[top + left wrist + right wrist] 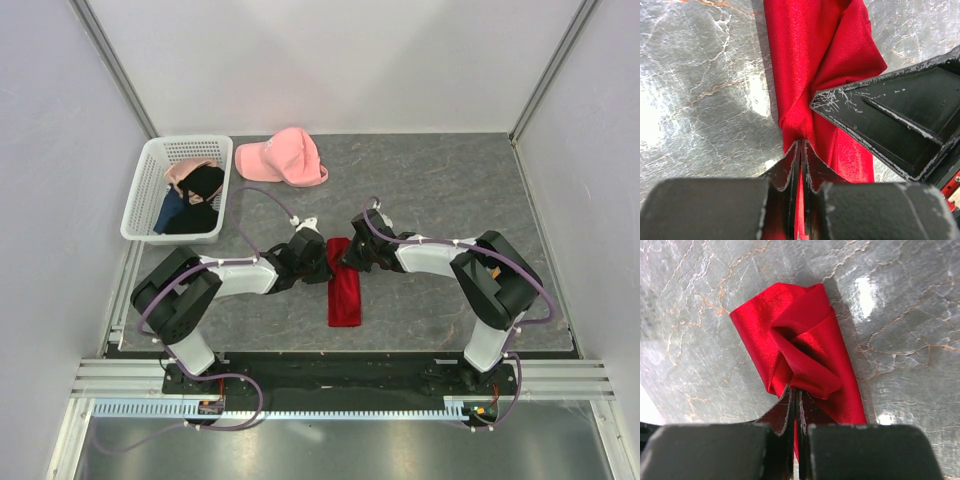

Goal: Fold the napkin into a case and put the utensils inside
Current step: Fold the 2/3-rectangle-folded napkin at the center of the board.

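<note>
Starting with the grey table (450,180). Noting the white basket (138,200) sitting at far left, holding black and blue garments (200,195), nothing of the task. Finding the napkin (345,295) lying mid-table as a narrow near-to-far strip, its far end bunching. Judging it soft, light and sheeny-slick, so best taking it by edges or corners, not the bulk. Seeing the left gripper (801,146) and right gripper (796,391) both clamping that far end, fingers pressing tight on folds of cloth. Not seeing any utensils.
</note>
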`<state>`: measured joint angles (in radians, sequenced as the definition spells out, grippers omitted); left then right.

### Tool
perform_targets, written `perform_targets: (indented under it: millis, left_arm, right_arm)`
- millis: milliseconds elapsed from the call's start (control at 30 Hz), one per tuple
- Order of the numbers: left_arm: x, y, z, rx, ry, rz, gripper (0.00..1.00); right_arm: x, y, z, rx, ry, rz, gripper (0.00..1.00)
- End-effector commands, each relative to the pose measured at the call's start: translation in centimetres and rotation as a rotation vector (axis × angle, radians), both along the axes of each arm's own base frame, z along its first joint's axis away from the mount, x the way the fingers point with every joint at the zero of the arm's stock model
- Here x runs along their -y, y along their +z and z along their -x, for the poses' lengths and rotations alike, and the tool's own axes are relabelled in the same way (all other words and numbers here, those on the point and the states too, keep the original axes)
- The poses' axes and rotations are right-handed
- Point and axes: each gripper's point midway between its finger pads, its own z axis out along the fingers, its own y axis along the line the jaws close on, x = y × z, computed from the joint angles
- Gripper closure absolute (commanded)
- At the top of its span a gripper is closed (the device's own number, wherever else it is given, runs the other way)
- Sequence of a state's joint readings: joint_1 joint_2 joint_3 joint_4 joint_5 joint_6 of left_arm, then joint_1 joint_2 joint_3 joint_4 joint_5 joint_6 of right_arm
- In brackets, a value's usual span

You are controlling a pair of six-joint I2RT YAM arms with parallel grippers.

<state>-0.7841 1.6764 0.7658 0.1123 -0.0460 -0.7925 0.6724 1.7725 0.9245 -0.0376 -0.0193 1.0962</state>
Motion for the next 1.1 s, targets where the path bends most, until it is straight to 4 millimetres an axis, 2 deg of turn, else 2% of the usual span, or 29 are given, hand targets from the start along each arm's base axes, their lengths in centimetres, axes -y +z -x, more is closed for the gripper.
perform_targets:
  millis: [0, 300, 333, 400, 433, 467, 500, 633, 733, 867, 900, 967, 1000, 1067]
  left_arm:
    - [-0.7, -1.9, 2.2, -0.064, -0.007, -0.023, 0.91]
    - [-0.7, -0.5, 2.2, -0.026, -0.013, -0.014, 0.9]
    - [-0.9, -0.5, 2.3, -0.022, -0.017, -0.027, 0.89]
    - [-1.5, 0.2, 2.2, -0.011, -0.008, -0.046, 0.8]
    - [-1.5, 1.5, 1.9, 0.015, -0.009, -0.036, 0.76]
    - [-1.6, 2.1, 1.8, 0.03, -0.005, -0.036, 0.68]
    - [-2.4, 2.0, 2.1, 0.014, 0.004, -0.068, 0.65]
    - [-2.5, 4.2, 1.7, 0.04, -0.013, -0.07, 0.59]
    - [-1.4, 5.1, 1.8, 0.048, -0.069, -0.031, 0.58]
    - [0.6, 4.9, 2.0, 0.014, -0.146, 0.011, 0.58]
    - [0.6, 3.8, 2.0, -0.009, -0.147, -0.009, 0.58]
    - [0.9, 3.4, 1.6, -0.021, -0.146, -0.022, 0.57]
    - [0.8, 2.2, 1.5, -0.04, -0.139, -0.048, 0.57]
    - [0.9, 1.5, 1.2, -0.058, -0.131, -0.076, 0.57]
  right_arm:
    - [-0.2, 1.2, -1.4, 0.019, -0.098, -0.023, 1.0]
    - [-0.6, -0.6, -1.5, -0.037, -0.112, -0.016, 1.0]
    - [-0.4, -0.9, -1.2, -0.046, -0.108, -0.007, 1.0]
    - [-0.1, -1.4, -1.0, -0.047, -0.103, 0.005, 1.0]
    - [0.2, -1.6, -0.9, -0.039, -0.096, 0.023, 1.0]
    - [0.4, -1.8, -0.8, -0.037, -0.082, 0.033, 1.0]
    - [0.4, -2.0, -0.6, -0.036, -0.067, 0.043, 1.0]
    - [0.4, -1.9, -0.4, -0.003, 0.009, 0.067, 1.0]
    - [0.6, -1.9, -0.3, 0.019, 0.058, 0.094, 1.0]
    - [0.7, -1.8, 0.0, 0.021, 0.08, 0.101, 1.0]
    - [0.7, -1.6, -0.1, 0.027, 0.085, 0.098, 1.0]
    - [0.7, -1.4, -0.1, 0.03, 0.083, 0.095, 1.0]
    - [0.6, -1.2, -0.1, 0.034, 0.083, 0.091, 0.96]
    - [0.5, -0.8, -0.2, 0.043, 0.085, 0.086, 0.95]
